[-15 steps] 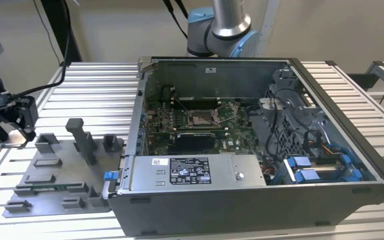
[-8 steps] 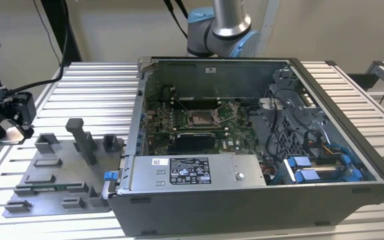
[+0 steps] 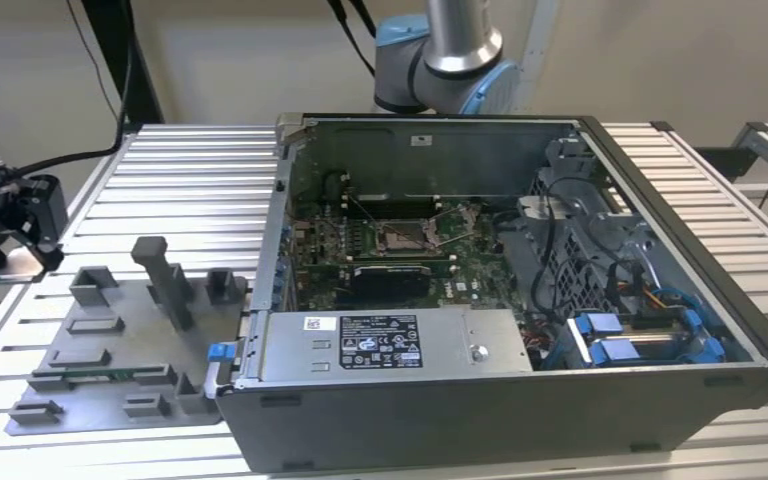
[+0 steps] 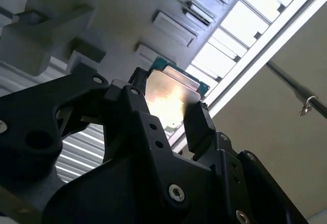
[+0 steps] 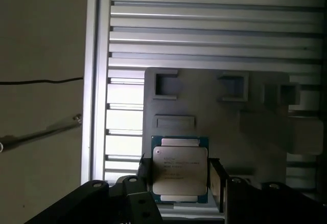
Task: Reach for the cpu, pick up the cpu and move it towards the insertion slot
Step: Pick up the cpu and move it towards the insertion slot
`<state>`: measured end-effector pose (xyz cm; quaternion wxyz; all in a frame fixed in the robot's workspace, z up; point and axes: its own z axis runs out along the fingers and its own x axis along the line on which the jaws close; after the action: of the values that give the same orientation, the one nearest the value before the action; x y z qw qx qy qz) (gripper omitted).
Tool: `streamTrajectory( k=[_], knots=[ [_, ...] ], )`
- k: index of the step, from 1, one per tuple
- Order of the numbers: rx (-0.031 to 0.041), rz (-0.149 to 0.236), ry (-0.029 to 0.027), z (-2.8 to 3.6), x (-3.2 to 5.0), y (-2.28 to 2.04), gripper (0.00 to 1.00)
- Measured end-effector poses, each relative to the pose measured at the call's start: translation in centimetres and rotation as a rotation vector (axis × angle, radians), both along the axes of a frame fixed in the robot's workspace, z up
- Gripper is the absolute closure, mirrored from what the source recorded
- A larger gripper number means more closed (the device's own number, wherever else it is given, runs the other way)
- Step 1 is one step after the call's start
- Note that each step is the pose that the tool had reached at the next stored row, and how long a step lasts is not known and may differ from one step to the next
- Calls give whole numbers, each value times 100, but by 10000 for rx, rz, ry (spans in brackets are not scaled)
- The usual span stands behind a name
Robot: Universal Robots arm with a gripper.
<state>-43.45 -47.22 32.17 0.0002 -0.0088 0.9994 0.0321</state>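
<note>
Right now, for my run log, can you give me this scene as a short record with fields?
gripper: shut on the cpu, one finger at each of two opposite edges
cpu: metal top facing the first wrist camera, grey fixture plate behind it in both wrist views
fixture plate: on the slatted table, at the exterior view's left of the open computer case
insertion slot: on the green motherboard inside the case, far from the gripper

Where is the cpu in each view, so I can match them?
First wrist view: the cpu is in the gripper, in front of the grey fixture plate.
Second wrist view: the cpu catches glare in the same grip.
Exterior view: too small to make out; the gripper is at the exterior view's left edge.
Shared landmark: that plate.
</note>
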Motion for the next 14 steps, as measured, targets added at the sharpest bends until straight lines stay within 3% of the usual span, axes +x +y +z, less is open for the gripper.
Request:
streamTrajectory(
  k=[14],
  knots=[
    [1,0,-1,187,0,0,100]
  ],
)
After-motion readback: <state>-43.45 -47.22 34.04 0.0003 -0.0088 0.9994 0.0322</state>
